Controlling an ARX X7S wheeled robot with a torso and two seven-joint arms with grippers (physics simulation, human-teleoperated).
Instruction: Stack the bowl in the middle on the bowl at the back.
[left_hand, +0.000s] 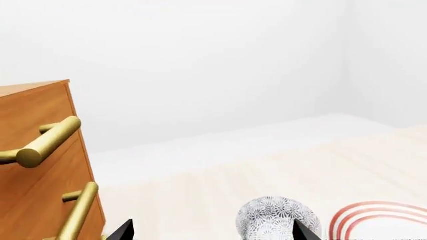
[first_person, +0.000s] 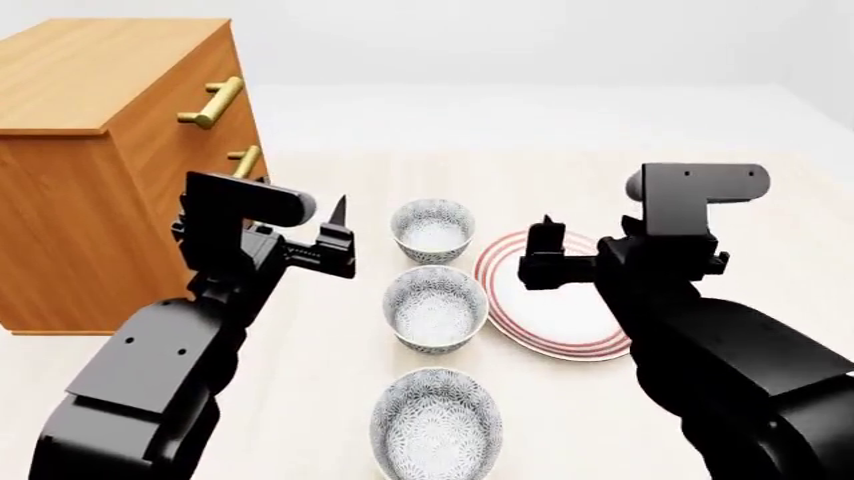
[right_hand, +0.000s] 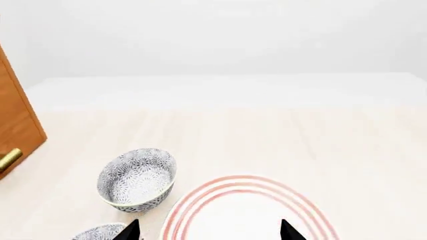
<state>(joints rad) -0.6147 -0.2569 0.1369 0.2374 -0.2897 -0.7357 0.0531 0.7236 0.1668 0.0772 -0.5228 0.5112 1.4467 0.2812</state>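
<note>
So it's a pale wood table (first_person: 334, 400) in a plain white room, wooden dresser (first_person: 107, 150) at left. Three speckled bowls in a row, one red-ringed plate (first_person: 561, 310) beside them. The bowl in the middle (first_person: 434, 308) sits between the back bowl (first_person: 434, 228) and the front bowl (first_person: 437, 422). The left gripper (first_person: 336, 235) and the right gripper (first_person: 545, 250) both hang wide open, empty.

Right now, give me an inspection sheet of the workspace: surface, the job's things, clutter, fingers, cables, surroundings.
Surface: pale wood-grain table, nothing spilled.
Job's things: middle bowl upright and holding nothing, in a row between back bowl and front bowl; not yet stacked.
Clutter: red-ringed plate just right of the middle bowl; nothing on it.
Fingers: left gripper raised left of the back bowl, right gripper over the plate; both look open in the wrist views and hold nothing.
Cables: nothing seen.
Surroundings: wooden drawer cabinet with brass handles on the left; plain white walls behind.
</note>
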